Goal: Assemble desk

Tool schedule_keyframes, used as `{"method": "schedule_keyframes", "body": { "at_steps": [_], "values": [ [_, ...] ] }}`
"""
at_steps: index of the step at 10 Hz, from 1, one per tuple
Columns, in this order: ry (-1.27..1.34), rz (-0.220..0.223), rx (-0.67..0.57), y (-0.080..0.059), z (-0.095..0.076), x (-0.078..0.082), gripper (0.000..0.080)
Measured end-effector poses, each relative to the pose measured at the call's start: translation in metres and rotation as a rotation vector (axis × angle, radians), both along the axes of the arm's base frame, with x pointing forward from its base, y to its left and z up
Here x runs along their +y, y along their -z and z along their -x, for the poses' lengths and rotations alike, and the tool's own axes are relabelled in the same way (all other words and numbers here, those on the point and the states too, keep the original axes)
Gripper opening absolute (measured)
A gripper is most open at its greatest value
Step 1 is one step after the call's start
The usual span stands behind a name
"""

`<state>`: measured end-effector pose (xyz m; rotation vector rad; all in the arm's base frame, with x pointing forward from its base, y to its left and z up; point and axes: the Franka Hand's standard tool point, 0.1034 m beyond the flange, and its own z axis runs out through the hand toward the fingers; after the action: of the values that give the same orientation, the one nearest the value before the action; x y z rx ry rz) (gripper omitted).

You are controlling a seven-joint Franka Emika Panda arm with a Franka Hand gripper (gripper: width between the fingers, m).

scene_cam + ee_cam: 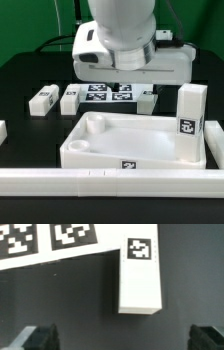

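The desk top (100,150), a white tray with round corner sockets, lies in the middle of the table. One white leg (191,122) stands upright in its corner at the exterior view's right. Two more legs (42,100) (69,100) lie behind the tray at the left. Another leg (142,274) lies on the black table next to the marker board (50,243), its tag end towards the board. My gripper (122,339) hangs above this leg, open, with nothing between its dark fingers (40,337). In the exterior view the fingers show below the arm's white hand (125,55).
A long white rail (100,183) runs along the front of the table, and another white bar (215,145) stands to the right of the tray. The marker board (108,94) lies behind the tray, under the arm. A white piece (2,131) shows at the left edge.
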<state>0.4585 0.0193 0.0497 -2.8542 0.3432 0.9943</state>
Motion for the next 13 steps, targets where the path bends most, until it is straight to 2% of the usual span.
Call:
{"method": "schedule_keyframes", "body": {
  "at_steps": [2,3,4,5,6,12,13],
  "values": [
    [-0.001,-0.022,0.132,0.004,0.004,-0.001,0.0649],
    [-0.010,-0.026,0.160,0.012,0.009,0.005,0.0649],
    [-0.014,-0.037,0.240,0.013,0.020,0.009,0.0649],
    [-0.016,-0.037,0.287,0.020,0.022,0.012,0.0649],
    [-0.023,-0.031,0.269,0.028,0.020,0.017,0.0649],
    [-0.033,-0.030,0.254,0.042,0.026,0.026,0.0649],
    [-0.034,-0.030,0.254,0.042,0.026,0.026,0.0527]
  ]
}}
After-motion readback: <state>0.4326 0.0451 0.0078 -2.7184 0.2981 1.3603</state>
